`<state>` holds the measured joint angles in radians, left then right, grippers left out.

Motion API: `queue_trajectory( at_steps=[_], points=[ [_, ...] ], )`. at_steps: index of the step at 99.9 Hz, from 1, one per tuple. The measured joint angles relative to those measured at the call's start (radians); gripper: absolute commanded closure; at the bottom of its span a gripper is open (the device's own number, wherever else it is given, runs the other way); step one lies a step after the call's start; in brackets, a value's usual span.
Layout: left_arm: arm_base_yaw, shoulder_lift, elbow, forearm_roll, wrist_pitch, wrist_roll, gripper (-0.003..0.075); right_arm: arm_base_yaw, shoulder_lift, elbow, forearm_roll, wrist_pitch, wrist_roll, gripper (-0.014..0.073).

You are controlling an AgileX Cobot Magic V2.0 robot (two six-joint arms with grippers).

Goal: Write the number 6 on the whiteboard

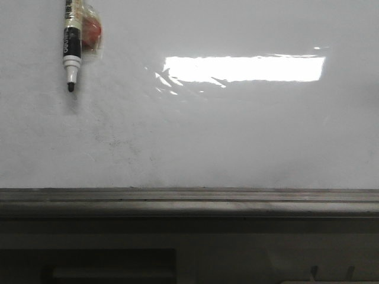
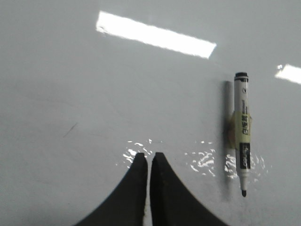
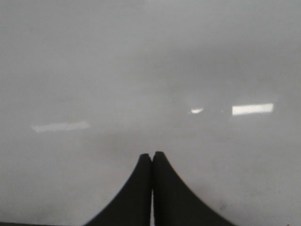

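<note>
Ledge [image 1: 189, 201] nearest; marker [image 1: 71, 44] upright, tip down.

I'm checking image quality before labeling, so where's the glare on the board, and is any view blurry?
Front view: a bright rectangular ceiling-light reflection on the whiteboard, right of the marker. Left wrist view: a slanted glare bar, sharp focus, specks of glint near the shut left gripper. Right wrist view: soft and hazy, faint reflections, right gripper shut.

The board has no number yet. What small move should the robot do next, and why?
Probably the left gripper should open and move toward the marker. The whiteboard shows no written 6, the uncapped marker lies on it untouched, both grippers are shut and empty, and the marker shows in the left wrist view, beside those fingers.
</note>
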<state>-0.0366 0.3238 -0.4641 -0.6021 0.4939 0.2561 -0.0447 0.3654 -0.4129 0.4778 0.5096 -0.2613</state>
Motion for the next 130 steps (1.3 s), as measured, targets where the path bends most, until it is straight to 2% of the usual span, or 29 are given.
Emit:
queue_trajectory(
  at_steps=[8, 12, 16, 27, 32, 37, 48, 65, 73, 103, 130],
  points=[
    [-0.002, 0.074, -0.045, -0.041, 0.058, 0.071, 0.0710, 0.000, 0.060, -0.037, -0.004, 0.033, 0.000, 0.0599],
    [-0.014, 0.098, -0.058, -0.080, 0.072, 0.111, 0.0662, 0.000, 0.077, -0.050, -0.004, 0.044, 0.000, 0.0545],
    [-0.030, 0.123, -0.061, -0.131, 0.082, 0.162, 0.0591, 0.000, 0.085, -0.056, -0.006, 0.057, 0.000, 0.0482],
    [-0.093, 0.180, -0.065, -0.256, 0.088, 0.286, 0.0344, 0.000, 0.093, -0.063, -0.006, 0.079, -0.002, 0.0197],
    [-0.119, 0.204, -0.065, -0.297, 0.088, 0.318, 0.0262, 0.000, 0.093, -0.063, -0.006, 0.081, -0.002, 0.0127],
    [-0.142, 0.231, -0.065, -0.338, 0.086, 0.348, 0.0232, 0.000, 0.093, -0.063, -0.006, 0.084, -0.002, 0.0086],
    [-0.185, 0.303, -0.065, -0.434, 0.065, 0.443, 0.0261, 0.000, 0.093, -0.063, -0.006, 0.085, -0.002, 0.0084],
    [-0.252, 0.446, -0.067, -0.669, 0.009, 0.671, 0.0263, 0.000, 0.093, -0.063, 0.000, 0.085, -0.002, 0.0084],
    [-0.274, 0.520, -0.079, -0.726, -0.012, 0.740, 0.0263, 0.000, 0.093, -0.063, 0.001, 0.085, -0.002, 0.0084],
    [-0.329, 0.729, -0.155, -0.779, -0.032, 0.828, 0.0283, 0.000, 0.093, -0.063, 0.004, 0.085, -0.002, 0.0084],
    [-0.336, 0.801, -0.193, -0.791, -0.009, 0.853, 0.0435, 0.000, 0.093, -0.063, 0.004, 0.085, -0.002, 0.0084]
  ],
)
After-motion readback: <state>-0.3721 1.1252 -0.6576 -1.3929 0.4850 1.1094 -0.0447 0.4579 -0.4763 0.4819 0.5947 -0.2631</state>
